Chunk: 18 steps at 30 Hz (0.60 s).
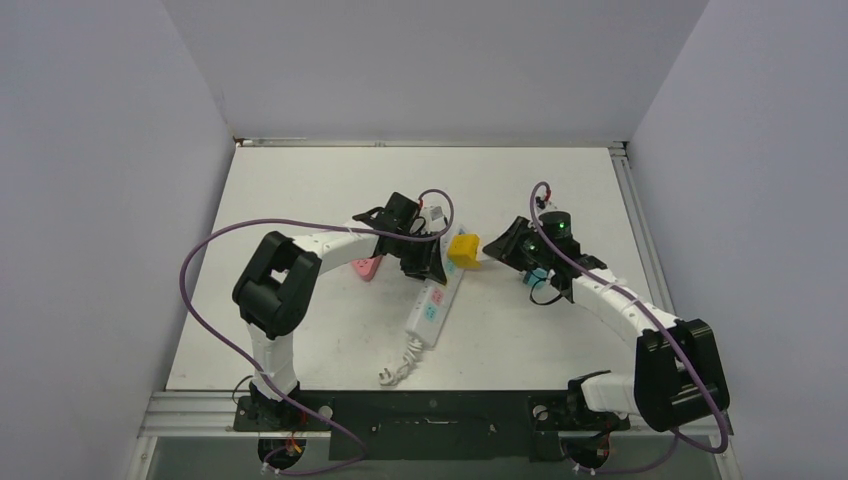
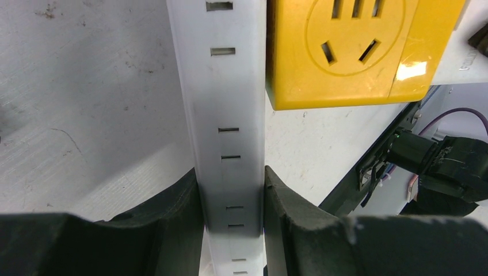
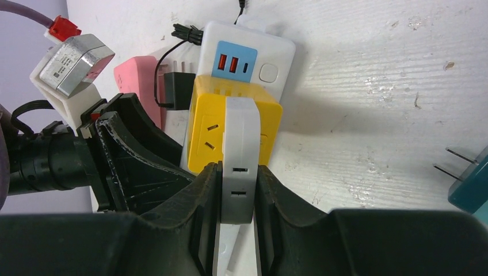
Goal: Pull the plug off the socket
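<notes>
The table (image 1: 340,340) is white and sits in a small booth with pale grey walls (image 1: 100,200).

On the left, a pink plug (image 1: 367,268) lies loose on the table, not stuck in anything. Just right of it, the left gripper (image 2: 231,179) comes in from the left side. Its two black fingers squeeze the socket (image 1: 432,308) from both sides. I think it does this to hold the socket in place, so it cannot slide when something is pulled.

The socket is a long white strip in the middle of the table. It runs from near to far, and its short cord (image 1: 403,362) curls at the near end.

At the far end sits the yellow plug (image 1: 463,248), a fat yellow block. It touches the side of the strip, so it looks plugged in. It is not off yet.

Right of that, the right gripper (image 3: 239,178) is shut tight on a thin white bar with small slots. The bar lies across the yellow plug. It is not the far end of the socket. I think a gripper has to take hold of the yellow plug itself to pull it off.

Far right, a teal plug (image 3: 469,192) lies loose on the table with its prongs showing.
</notes>
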Motion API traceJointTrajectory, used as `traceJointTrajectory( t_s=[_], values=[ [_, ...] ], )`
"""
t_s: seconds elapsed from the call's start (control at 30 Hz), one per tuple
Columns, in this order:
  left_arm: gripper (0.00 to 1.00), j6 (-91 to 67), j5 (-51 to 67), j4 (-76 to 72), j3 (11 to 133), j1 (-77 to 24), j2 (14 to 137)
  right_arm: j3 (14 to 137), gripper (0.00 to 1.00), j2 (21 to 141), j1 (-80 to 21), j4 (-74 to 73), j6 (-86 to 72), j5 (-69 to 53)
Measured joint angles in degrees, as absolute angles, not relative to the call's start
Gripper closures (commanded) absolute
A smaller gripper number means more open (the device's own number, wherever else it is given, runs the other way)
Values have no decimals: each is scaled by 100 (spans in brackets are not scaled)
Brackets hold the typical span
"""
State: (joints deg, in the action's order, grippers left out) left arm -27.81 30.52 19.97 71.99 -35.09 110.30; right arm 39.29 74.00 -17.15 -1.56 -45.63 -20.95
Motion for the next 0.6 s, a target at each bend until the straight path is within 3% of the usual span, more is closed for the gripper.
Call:
traceJointTrajectory(
  t_s=[0.1,0.27,0.33,0.53,0.6],
  values=[
    [96,-2781,3006,2014,7218,-3522,11030,3929,95,7446,-1643,-115,-4543,-2276],
    [31,-2744,3004,2062,7240,-3522,11032,3979,95,7441,-1844,-148,-4456,-1970],
    [16,-2609,2980,2056,7240,-3520,11037,4010,95,7441,-2016,-191,-4405,-1782],
    [0,-2346,3197,2080,7269,-3489,11037,4010,95,7540,-2421,-565,-4254,-1586],
    [4,-2274,3299,2082,7303,-3454,11037,4010,95,7581,-2460,-681,-4219,-1584]
  ],
)
